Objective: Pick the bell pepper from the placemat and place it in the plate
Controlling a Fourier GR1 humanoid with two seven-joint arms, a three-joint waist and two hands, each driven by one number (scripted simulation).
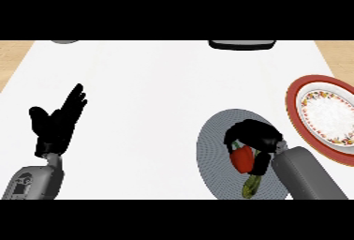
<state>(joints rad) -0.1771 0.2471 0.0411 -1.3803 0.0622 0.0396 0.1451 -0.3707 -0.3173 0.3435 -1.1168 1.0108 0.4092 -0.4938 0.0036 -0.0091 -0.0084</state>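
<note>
The right hand [254, 135] has its fingers curled round the red bell pepper [242, 159], which lies just beneath them on the grey placemat [211, 154], green stem pointing toward me. The red-rimmed plate [298, 101] sits just beside. The left hand [59, 123] rests open, fingers straight.

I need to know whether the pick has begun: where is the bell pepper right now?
In the head view, the bell pepper lies on the grey placemat at lower right, with the right hand curled over it; the plate sits just to its right.

White counter [152, 93], seemingly wooden floor [15, 51]
</note>
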